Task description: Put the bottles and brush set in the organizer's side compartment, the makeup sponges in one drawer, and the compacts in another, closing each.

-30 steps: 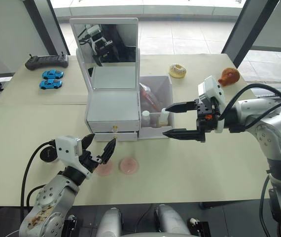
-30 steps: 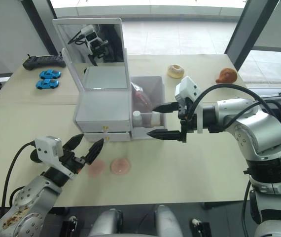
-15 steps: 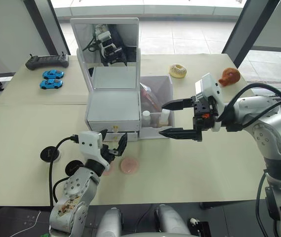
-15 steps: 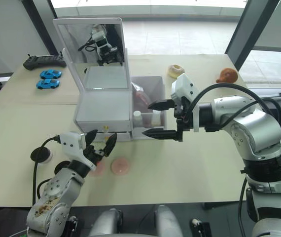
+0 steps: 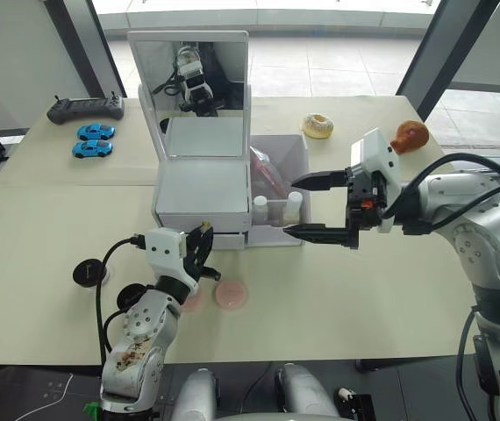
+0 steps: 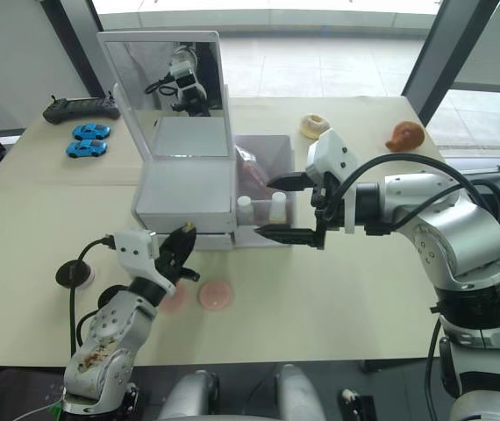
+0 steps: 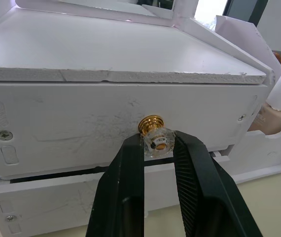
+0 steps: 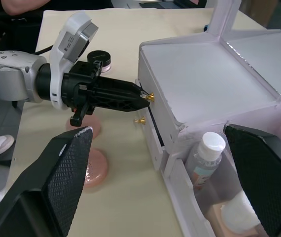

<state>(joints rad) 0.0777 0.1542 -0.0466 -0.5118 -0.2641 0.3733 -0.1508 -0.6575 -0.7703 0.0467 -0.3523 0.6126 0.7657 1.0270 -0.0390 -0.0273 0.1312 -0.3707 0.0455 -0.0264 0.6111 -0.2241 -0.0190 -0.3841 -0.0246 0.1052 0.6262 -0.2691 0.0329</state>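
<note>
The white organizer (image 5: 201, 188) stands mid-table with its mirror upright. My left gripper (image 7: 156, 143) is shut on the upper drawer's gold knob (image 7: 154, 134); the lower knob (image 8: 140, 120) is free. Two white-capped bottles (image 5: 260, 208) (image 5: 294, 205) and the brush set (image 5: 266, 172) stand in the side compartment (image 5: 296, 151). Two pink makeup sponges (image 5: 231, 295) (image 5: 193, 302) lie in front of the drawers. Two black compacts (image 5: 88, 272) (image 5: 130, 296) sit further left. My right gripper (image 5: 317, 207) hovers open just right of the side compartment, holding nothing.
A black remote (image 5: 85, 109) and two blue toy cars (image 5: 92, 132) (image 5: 89, 149) lie at the back left. A doughnut (image 5: 317, 125) and a brown pastry (image 5: 408, 135) sit at the back right. A cable runs along the left arm near the compacts.
My left gripper moved forward from above the sponges to the drawer front and closed on the upper knob. My right gripper stayed open and drifted slightly.
</note>
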